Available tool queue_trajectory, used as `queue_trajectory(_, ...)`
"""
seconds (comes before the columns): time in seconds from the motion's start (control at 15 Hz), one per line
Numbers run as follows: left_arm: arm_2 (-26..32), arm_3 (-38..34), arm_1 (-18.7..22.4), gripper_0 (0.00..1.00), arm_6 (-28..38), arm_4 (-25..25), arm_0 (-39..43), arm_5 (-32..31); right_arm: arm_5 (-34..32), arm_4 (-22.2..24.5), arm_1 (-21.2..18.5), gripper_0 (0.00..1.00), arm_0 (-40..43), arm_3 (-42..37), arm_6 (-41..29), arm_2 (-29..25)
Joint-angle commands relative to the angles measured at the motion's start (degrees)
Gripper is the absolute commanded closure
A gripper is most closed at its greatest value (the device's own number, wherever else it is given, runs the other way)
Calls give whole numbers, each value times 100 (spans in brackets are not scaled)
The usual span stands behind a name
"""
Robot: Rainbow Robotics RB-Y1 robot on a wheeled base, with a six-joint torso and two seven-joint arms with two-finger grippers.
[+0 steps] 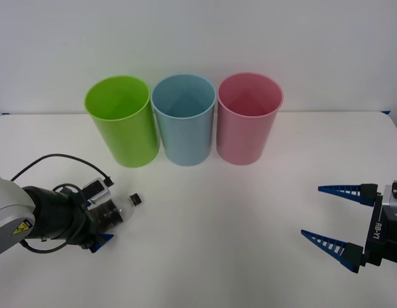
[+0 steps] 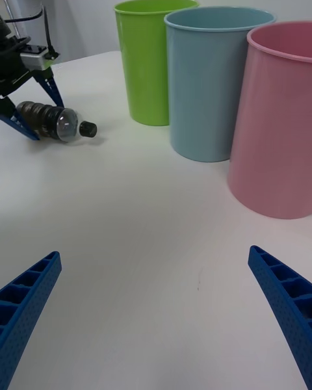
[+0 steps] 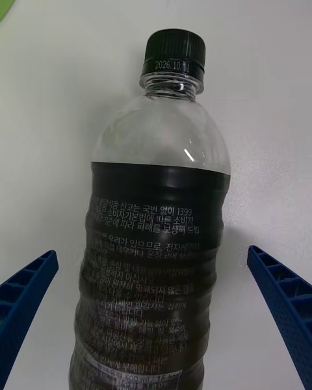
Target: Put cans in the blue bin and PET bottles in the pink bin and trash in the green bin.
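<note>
The PET bottle (image 1: 123, 208), clear with a black cap and dark lower body, lies on its side on the white table at the front left, cap towards the bins. My left gripper (image 1: 108, 215) is open with a finger on each side of the bottle (image 3: 156, 234), and a gap shows at both fingers (image 3: 26, 286). From the right wrist view, the bottle (image 2: 52, 120) rests flat between those fingers. My right gripper (image 1: 312, 211) hangs open and holds nothing at the front right. The green bin (image 1: 121, 128), blue bin (image 1: 184, 128) and pink bin (image 1: 247, 128) stand upright in a row at the back.
The three bins almost touch one another, green on the left, pink on the right. A wide stretch of white table (image 1: 217, 224) lies between the two arms and in front of the bins. A black cable (image 1: 57, 157) loops over the left wrist.
</note>
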Motion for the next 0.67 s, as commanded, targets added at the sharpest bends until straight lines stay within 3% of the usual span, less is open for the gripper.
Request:
queue_trajectory(0.07,-100,307,-248,0,-53,-158,-92,-1,0,0,0,0,0,0,0,0)
queue_trajectory(0.33,-100,386,-345,0,-80,-237,-127,-1,0,0,0,0,0,0,0,0)
queue_trajectory(0.4,-108,377,-345,74,-115,-237,-136,-1,0,0,0,0,0,0,0,0)
queue_trajectory(0.47,-100,386,-362,100,-115,-237,-144,-1,0,0,0,0,0,0,0,0)
queue_trajectory(0.67,-117,386,-362,100,-141,-254,-153,-1,0,0,0,0,0,0,0,0)
